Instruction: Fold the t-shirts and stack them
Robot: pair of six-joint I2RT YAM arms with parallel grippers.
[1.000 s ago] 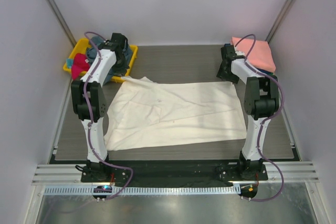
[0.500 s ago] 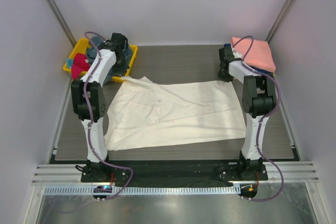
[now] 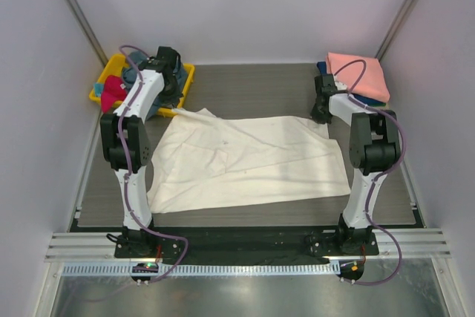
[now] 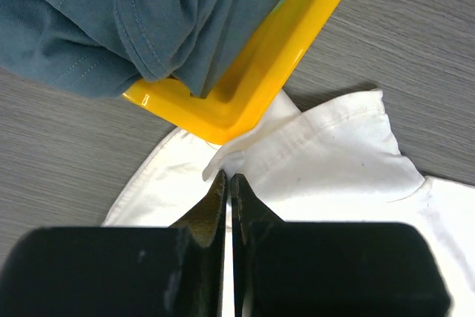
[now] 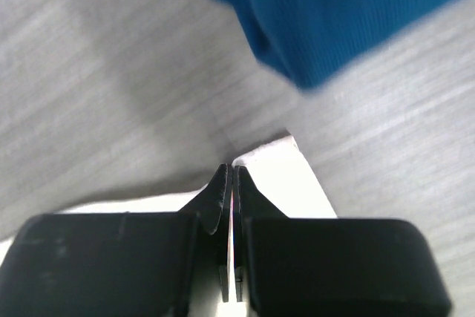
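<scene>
Two robot arms reach across a grey wood-grain table with at least seven t-shirts in view.

One cream-white t-shirt lies spread and wrinkled between the arms, stretching from each gripper back toward the arm bases.

The left gripper is at the shirt's far left corner. In its wrist view, the left gripper's two black fingers are pressed together, pinching a fold of cream cloth at their tips.

Just beyond those tips sits one yellow bin, its corner touching the cloth. A grey-blue t-shirt spills over the bin's rim. From above, the bin holds at least three shirts: the grey-blue one, one magenta t-shirt and one light-blue t-shirt, all to the left of the gripper.

The right gripper is at the shirt's far right corner. In its wrist view, its fingers are also closed, nipping the pale corner.

Just beyond and to the right of that gripper is a stack of at least three: one salmon-pink t-shirt on one navy t-shirt on one yellowish t-shirt.
</scene>
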